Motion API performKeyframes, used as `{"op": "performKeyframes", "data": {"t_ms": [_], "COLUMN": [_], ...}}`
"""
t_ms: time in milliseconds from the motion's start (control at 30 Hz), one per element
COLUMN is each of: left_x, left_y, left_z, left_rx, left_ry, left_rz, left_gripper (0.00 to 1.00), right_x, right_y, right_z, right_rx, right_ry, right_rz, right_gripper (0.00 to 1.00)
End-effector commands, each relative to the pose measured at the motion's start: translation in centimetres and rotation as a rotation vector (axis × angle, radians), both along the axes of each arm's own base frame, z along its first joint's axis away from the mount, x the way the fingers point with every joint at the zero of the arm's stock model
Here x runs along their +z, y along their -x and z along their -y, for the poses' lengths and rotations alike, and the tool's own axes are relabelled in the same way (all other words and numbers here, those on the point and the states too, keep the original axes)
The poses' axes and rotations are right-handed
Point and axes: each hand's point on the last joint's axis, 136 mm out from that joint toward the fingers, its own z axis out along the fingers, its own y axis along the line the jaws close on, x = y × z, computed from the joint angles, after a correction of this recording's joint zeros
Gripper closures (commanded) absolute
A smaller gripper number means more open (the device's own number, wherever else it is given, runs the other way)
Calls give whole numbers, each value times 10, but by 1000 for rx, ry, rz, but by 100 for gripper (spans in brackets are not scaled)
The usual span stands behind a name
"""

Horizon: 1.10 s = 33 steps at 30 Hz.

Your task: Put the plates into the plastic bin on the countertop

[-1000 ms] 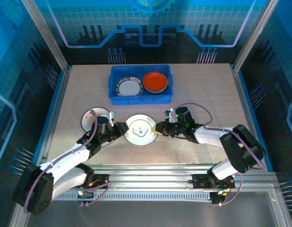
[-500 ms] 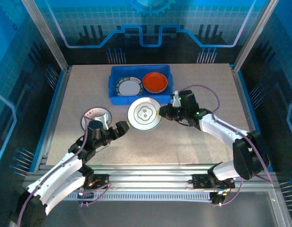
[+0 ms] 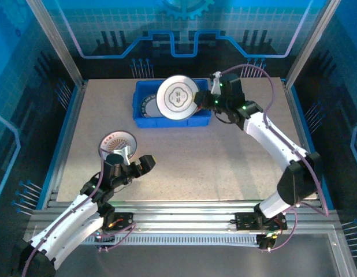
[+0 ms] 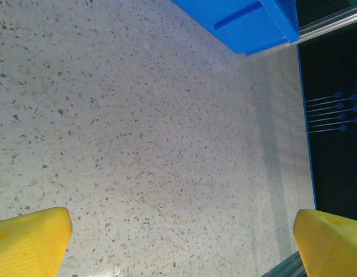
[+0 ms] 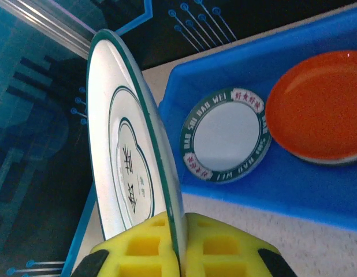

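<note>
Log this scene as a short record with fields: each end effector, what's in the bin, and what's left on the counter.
right end effector: shut on the rim of a white plate, held face up, somewhat tilted, near the blue bin
left end effector: open, empty, over the countertop
in bin: patterned-rim plate and orange plate, side by side
on countertop: one patterned plate, beside the left arm

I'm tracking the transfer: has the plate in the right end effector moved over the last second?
Yes. From the near side of the plastic bin, the plate has travelled farther out and now hangs over it.
</note>
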Motion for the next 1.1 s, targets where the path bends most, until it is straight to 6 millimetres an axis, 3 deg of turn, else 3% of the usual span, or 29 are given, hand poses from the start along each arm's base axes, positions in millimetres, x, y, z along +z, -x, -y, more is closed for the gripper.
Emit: {"op": "performKeyframes", "data": {"t_ms": [0,200,467,833,867,1067], "left_x": [-4,-2,-7,-10,-11,-13], "left_y": [3,2,1,0,0,0], "left_z": [2,4,5,5,5,3], "left_rx": [-20,-30,-26,-24,-25,-13], "left_ry": [-5,3,0,-7,-8,-15], "left_rz": [1,5,-15,-29,-33,-42], "left_gripper": [1,1,1,1,1,1], "right_x": [0,-24,-87,-124,-141,-164], "right_y": [-28,-64,-100,-125,-127,-133], "right_z": [-5,-28,-56,-86,-90,-101], "right_rx": [-10,2,10,8,8,2], "right_ry": [-56,-138,-185,-187,-175,-161], "right_rz": [-21,-89,-226,-263,-289,-324], "right_gripper": [100,100,100,100,100,100]}}
